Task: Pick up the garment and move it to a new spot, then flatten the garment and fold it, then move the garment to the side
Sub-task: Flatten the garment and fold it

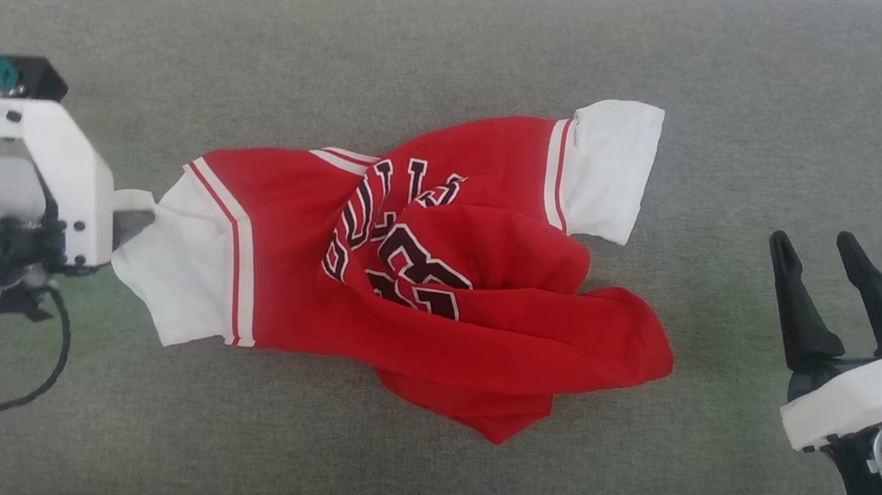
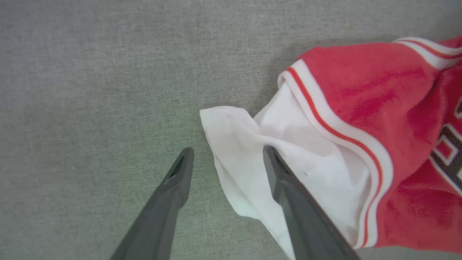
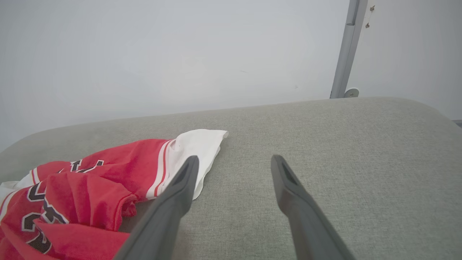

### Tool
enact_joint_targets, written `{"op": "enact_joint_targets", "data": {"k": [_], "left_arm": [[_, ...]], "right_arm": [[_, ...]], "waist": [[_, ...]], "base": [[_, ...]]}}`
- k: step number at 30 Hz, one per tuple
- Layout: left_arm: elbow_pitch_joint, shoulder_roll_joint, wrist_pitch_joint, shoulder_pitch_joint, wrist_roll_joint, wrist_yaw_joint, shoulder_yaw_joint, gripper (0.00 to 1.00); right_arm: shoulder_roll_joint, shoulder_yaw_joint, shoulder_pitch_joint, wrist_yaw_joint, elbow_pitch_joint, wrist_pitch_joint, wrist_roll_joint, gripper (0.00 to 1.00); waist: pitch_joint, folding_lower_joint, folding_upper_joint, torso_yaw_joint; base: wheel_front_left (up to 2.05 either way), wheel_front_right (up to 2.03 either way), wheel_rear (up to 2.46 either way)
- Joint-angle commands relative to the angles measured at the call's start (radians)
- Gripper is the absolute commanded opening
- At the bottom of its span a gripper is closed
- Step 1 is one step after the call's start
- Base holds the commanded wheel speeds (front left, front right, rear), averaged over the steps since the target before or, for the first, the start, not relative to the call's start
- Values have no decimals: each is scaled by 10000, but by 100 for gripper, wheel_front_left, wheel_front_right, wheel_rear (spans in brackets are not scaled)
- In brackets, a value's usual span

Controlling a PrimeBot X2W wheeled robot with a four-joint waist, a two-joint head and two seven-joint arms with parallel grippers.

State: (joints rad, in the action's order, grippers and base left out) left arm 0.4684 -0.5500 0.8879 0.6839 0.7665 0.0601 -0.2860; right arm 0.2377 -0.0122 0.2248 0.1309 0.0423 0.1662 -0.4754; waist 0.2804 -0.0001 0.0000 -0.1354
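1. We find the garment (image 1: 482,321) crumpled near the middle of the grey fabric surface (image 1: 434,42). Its red body is bunched in folds, and the dark white-outlined letters and number face up, twisted.
2. In the head view, one white sleeve (image 1: 609,167) lies spread at the garment's far right corner. The other sleeve (image 1: 182,273) points left. Each is bordered by red-white striped trim.
3. Our left gripper (image 2: 228,150) is at that left-pointing sleeve with its fingers spread apart. In the left wrist view the sleeve's edge lies in the gap between them and runs beneath one finger (image 2: 288,187), with nothing pinched.
4. Our right gripper (image 1: 813,238) is well apart from the garment, on the right over the grey surface. Its two dark fingers are spread and hold nothing.
5. In the right wrist view we see a pale wall (image 3: 180,54) and a grey pole (image 3: 346,50) behind the surface.
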Motion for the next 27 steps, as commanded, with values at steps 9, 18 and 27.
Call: {"op": "enact_joint_targets", "data": {"k": [9, 18, 27], "left_arm": [[818, 283, 217, 643, -393, 244, -487, 100], [1695, 1102, -16, 1089, -100, -354, -767, 0], [2328, 1899, -795, 1982, -212, -1027, -1115, 0]], "right_arm": [[213, 412, 646, -4, 52, 608, -178, 100], [936, 1030, 2208, -2, -911, 2198, -552, 100], [1764, 1421, 4569, -5, -3158, 4300, -709, 100]], "waist": [[449, 1, 0, 134], [846, 1, 0, 786], [1301, 1, 0, 1923]], "base": [[0, 0, 0], [0, 0, 0], [0, 0, 0]]}}
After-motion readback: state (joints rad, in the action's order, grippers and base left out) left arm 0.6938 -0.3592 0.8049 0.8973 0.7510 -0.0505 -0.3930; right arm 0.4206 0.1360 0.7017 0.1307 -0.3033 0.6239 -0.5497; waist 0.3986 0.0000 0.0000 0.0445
